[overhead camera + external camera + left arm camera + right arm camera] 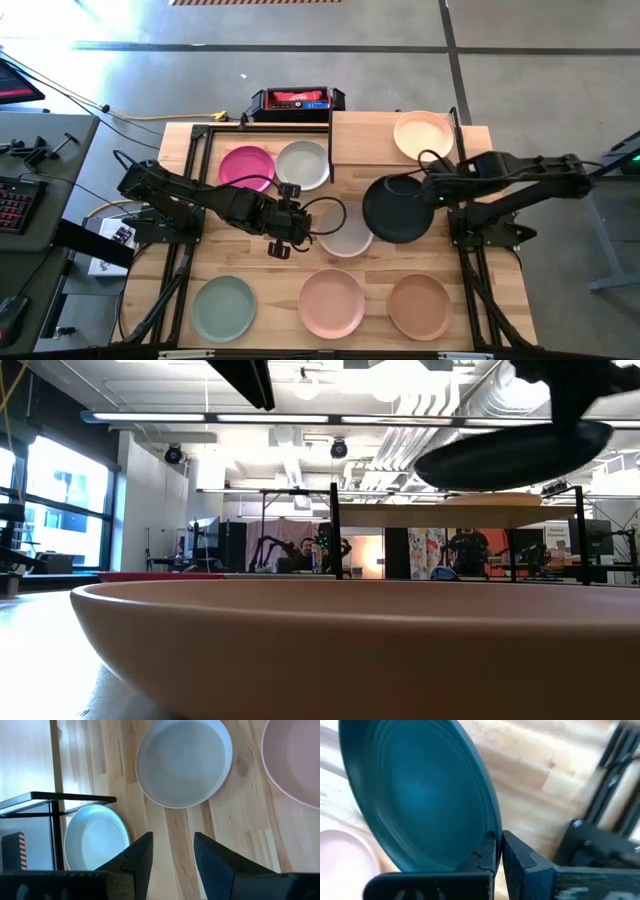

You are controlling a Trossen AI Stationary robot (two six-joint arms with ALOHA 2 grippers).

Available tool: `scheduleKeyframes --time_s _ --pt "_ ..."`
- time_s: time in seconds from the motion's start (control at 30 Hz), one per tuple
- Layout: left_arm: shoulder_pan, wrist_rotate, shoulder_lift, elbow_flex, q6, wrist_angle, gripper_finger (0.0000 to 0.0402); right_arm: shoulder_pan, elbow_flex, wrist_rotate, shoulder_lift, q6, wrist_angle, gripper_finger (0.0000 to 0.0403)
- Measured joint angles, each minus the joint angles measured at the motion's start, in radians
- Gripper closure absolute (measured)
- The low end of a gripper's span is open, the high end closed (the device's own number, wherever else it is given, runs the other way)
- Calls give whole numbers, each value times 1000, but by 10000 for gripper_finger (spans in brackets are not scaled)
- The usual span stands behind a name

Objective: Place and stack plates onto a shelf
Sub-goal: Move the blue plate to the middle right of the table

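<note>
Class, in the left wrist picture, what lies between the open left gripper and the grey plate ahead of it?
Only bare wooden tabletop separates the left gripper from the grey plate, as the left wrist view shows.

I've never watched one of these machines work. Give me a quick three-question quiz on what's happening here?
1. True or false: the right gripper is pinching the dark teal plate by its rim.
2. What colour is the plate on the shelf?
3. The left gripper is: A) open, holding nothing; B) shut on a plate.

Key: 1 true. 2 cream. 3 A.
</note>
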Motion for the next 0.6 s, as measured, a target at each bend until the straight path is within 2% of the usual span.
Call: scheduleKeyframes --time_s 0.27,0.43,0.6 --pt "1 0 0 0 0 1 268 0 -269 -89 -196 182 124 403" --pt "1 0 1 0 0 1 268 0 -363 -181 -231 240 133 403" --pt "1 0 1 0 0 2 268 0 -416 -207 -230 248 143 403"
